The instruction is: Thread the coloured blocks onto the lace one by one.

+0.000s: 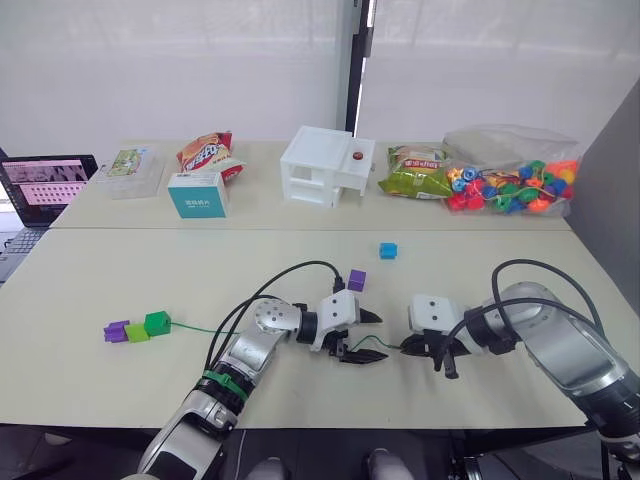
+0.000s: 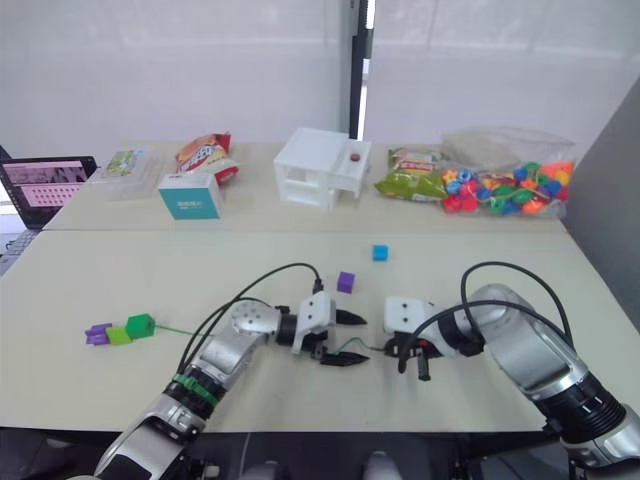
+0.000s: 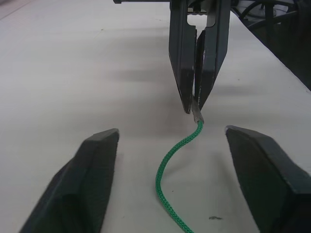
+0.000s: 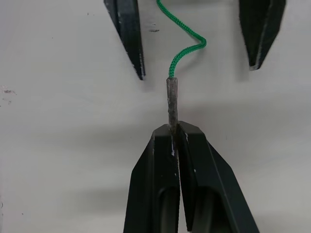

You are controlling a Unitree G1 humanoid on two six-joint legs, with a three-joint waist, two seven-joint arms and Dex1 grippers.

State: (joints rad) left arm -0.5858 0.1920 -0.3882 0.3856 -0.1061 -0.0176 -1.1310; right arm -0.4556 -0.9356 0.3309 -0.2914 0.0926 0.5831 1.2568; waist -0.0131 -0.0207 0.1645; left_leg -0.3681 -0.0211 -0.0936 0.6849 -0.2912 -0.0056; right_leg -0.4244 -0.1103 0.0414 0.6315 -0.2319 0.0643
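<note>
Altogether, five blocks lay on the table (image 1: 90,290): a purple one (image 1: 116,331), a lime one (image 1: 137,333) and a darker green one (image 1: 157,323) sat touching in a row at the robot's left, on the far end of the lace (image 1: 205,329), while a second purple block (image 1: 356,280) lay loose just beyond the left gripper (image 1: 364,337) and a blue block (image 1: 388,250) lay farther back, well apart from the rest. One lace ran from the row of three across the table toward the middle, where both arms met low over the surface. The left forearm reached in from the near edge, its gripper spread wide with a finger on either side of the cord, touching neither cord nor block. The right gripper (image 4: 175,130) faced it from the other side, fingers pinched together on the stiff grey tip (image 4: 172,99) of the lace. The tip stuck out toward the left gripper, the green cord curling on between that gripper's open fingers.
</note>
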